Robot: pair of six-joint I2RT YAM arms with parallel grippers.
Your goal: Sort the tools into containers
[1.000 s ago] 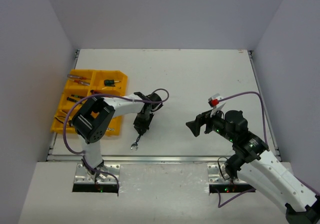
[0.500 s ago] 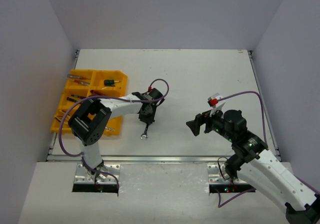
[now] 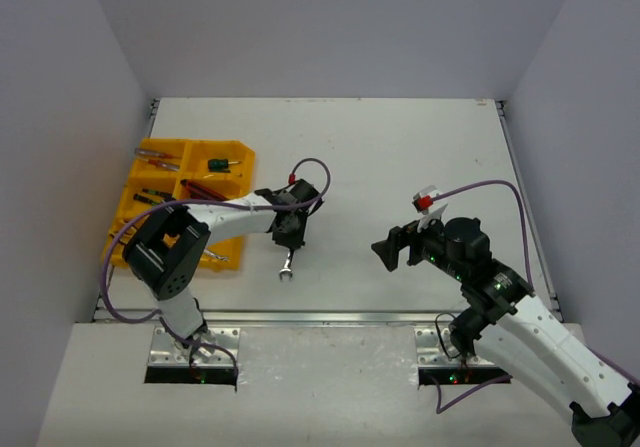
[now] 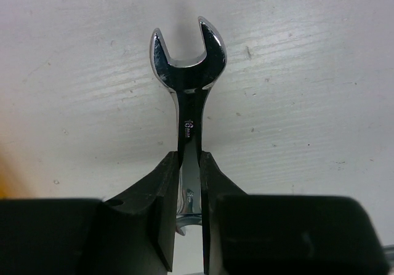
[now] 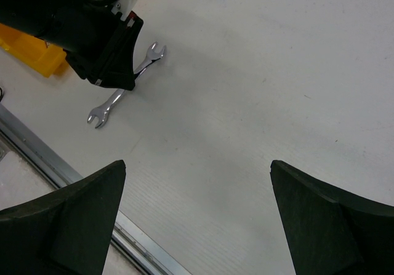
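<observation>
At the near side of the desk (image 3: pixel 400 147), the right pincer (image 3: pixel 384 251) hangs with its jaws spread wide and nothing between them. Its wrist camera shows the two dark, matte, wedge-shaped fingers (image 5: pixel 68 219) far apart over bare white surface.

To the left of it, the silver wrench (image 3: pixel 287 266) sticks out below the left pincer (image 3: pixel 289 243), with its free end pointing at the near edge. That pincer is nearly closed and clamps the wrench by the flat shank. In its wrist view the black, smooth-sided fingers (image 4: pixel 165 189) press on both sides of the narrow bar. The wrench (image 4: pixel 188 72) runs straight out beyond the left pincer (image 4: pixel 189 164), ending in a U-shaped open jaw. The metal is polished and mirror-bright, with a small stamped mark on the shank. The right wrist view shows a forked opening at each end of the wrench (image 5: pixel 101 112). Whether the lower end touches the desk I cannot tell.

The desk is white and matte, with fine streaks and small specks, and a metal rail runs along its near edge.

Farther back and to the left lies the yellow tray (image 3: pixel 246 182), a glossy plastic rectangle split by low dividers. A green-handled screwdriver (image 3: pixel 222 165) lies in a rear compartment, and red-handled tools (image 3: pixel 157 152) lie in the rear-left one.
</observation>
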